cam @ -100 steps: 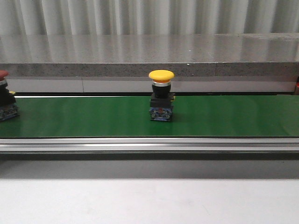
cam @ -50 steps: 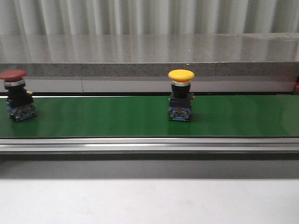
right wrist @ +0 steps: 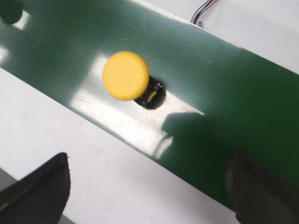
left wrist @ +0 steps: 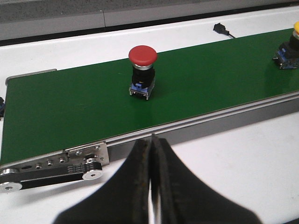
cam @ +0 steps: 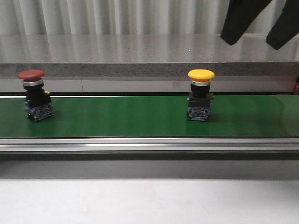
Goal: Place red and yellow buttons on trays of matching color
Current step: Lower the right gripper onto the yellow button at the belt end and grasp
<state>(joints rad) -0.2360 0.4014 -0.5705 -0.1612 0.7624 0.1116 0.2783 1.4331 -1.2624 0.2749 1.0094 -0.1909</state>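
Front view level along the belt (cam: 117,116); wrist views overhead, sharing it.

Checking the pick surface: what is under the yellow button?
The yellow button stands upright on the green belt. Its black body and blue base show; the contact underneath is hidden.

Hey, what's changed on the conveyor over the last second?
Both buttons rode the green belt toward the right: the yellow button from mid-belt, the red button from the left edge fully into view. The right gripper came into view from above, open, above and right of the yellow button. Nothing was grasped. The left gripper is shut.
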